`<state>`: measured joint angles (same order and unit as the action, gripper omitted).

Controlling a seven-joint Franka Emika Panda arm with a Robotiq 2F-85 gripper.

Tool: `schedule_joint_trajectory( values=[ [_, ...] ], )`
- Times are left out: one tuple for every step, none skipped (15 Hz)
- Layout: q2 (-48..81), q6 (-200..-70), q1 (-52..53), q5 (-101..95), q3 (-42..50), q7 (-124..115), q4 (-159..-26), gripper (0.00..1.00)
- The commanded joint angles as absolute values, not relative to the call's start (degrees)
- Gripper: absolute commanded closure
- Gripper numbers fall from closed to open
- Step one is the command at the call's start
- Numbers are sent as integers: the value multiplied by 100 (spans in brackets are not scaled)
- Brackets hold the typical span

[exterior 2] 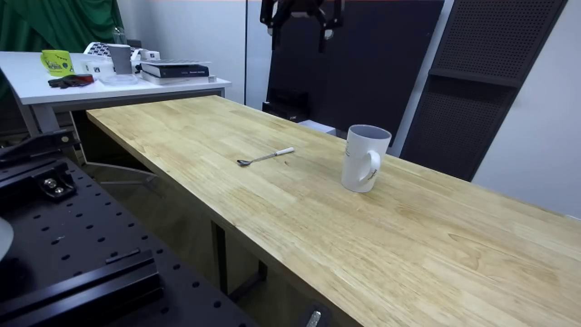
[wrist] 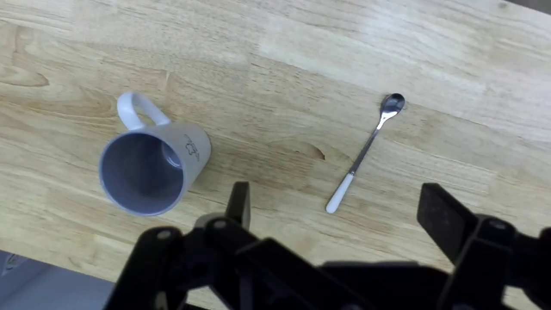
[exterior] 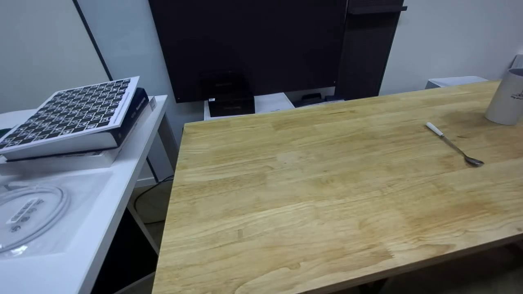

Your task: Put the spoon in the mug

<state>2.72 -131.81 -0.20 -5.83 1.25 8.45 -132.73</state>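
The spoon has a silvery bowl and stem and a white handle end. It lies flat on the wooden table in both exterior views (exterior: 452, 145) (exterior 2: 263, 158) and in the wrist view (wrist: 365, 150). The pale whitish-grey mug stands upright beside it, apart from it, in both exterior views (exterior: 504, 98) (exterior 2: 358, 165); the picture edge cuts it off in one of them. In the wrist view the mug (wrist: 150, 172) is at the left, its mouth showing no contents. My gripper (exterior 2: 299, 44) is open and empty, high above the table. In the wrist view its fingers (wrist: 338, 204) stand wide apart, with the white handle end between them in the picture, well below.
The wooden table (exterior: 286, 196) carries the spoon and mug. A white side table (exterior: 135, 163) holds stacked books (exterior: 73, 118) and a bagged cable (exterior: 32, 216). A black perforated mounting plate (exterior 2: 113, 227) runs along the table's near side. A dark panel (exterior 2: 354, 68) stands behind the table.
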Motion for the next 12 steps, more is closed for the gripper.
schedule_joint_trajectory(
  values=[
    [1365, -12913, 98, -682, 32, -77, -12308, 0],
    [1573, -12926, 147, -667, 31, -299, -12151, 0],
    [1769, -12922, 192, -634, 41, -503, -11985, 0],
    [2042, -12920, 188, -565, 65, -525, -11702, 0],
    [2193, -13028, 180, -415, 29, -478, -11595, 0],
    [2336, -13229, 164, -281, -9, -414, -11507, 0],
    [2472, -13348, 168, -185, -25, -408, -11403, 0],
    [2610, -13419, 177, -101, -41, -401, -11301, 0],
    [2720, -13509, 179, -12, -66, -380, -11224, 0],
    [2811, -13585, 196, 36, -77, -395, -11159, 0],
    [2895, -13697, 200, 120, -113, -378, -11121, 0],
    [2962, -13805, 208, 184, -145, -347, -11107, 0]
  ],
)
